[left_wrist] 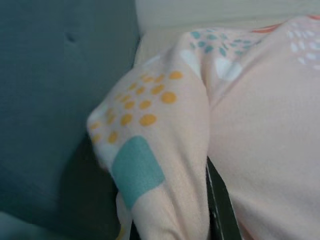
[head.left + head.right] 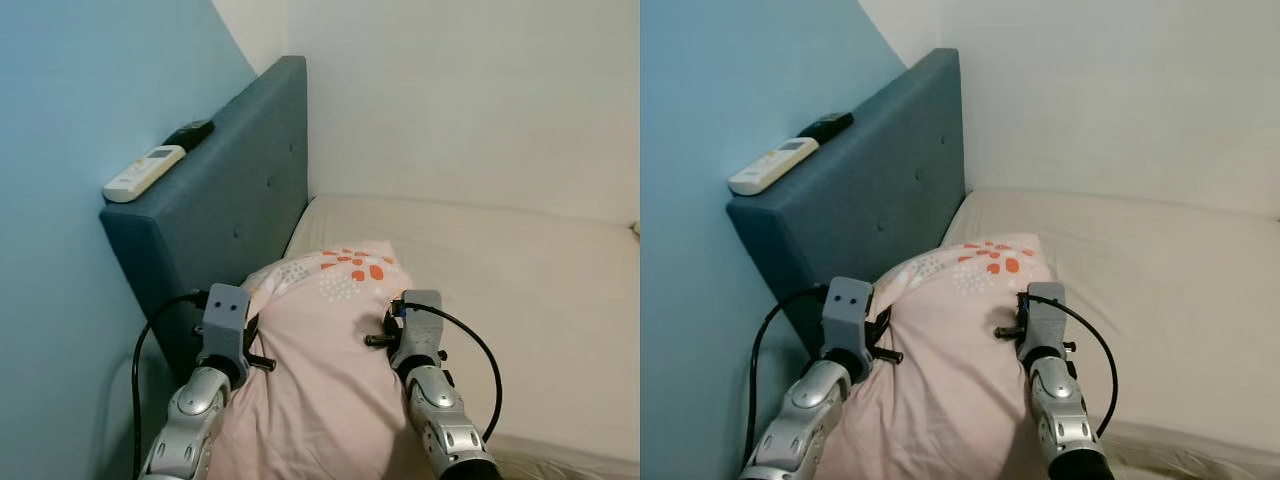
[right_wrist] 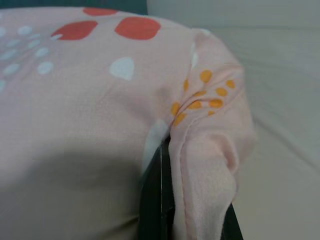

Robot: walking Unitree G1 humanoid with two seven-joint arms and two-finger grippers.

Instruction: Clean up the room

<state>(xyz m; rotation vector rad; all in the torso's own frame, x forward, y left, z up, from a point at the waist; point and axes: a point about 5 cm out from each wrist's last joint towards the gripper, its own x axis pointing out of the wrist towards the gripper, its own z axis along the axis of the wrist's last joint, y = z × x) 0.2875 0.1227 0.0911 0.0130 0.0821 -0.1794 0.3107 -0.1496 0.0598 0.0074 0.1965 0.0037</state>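
Note:
A pale pink pillow [image 2: 325, 345] with orange, white and teal spots is held up near the head of the bed, its far end towards the white wall, the blue headboard [image 2: 240, 200] to its left. My left gripper [image 2: 238, 345] is shut on the pillow's left edge. In the left wrist view a fold of the fabric [image 1: 165, 165] runs beside one black finger [image 1: 218, 212]. My right gripper [image 2: 395, 335] is shut on the right edge, where a pinched flap [image 3: 205, 165] sits between the fingers [image 3: 156, 200]. The fingertips are buried in cloth in the eye views.
The cream mattress [image 2: 520, 290] stretches away to the right. On top of the headboard rest a white remote [image 2: 143, 172] and a black remote [image 2: 188, 133]. A blue wall [image 2: 60, 220] stands close on the left, a white wall behind the bed.

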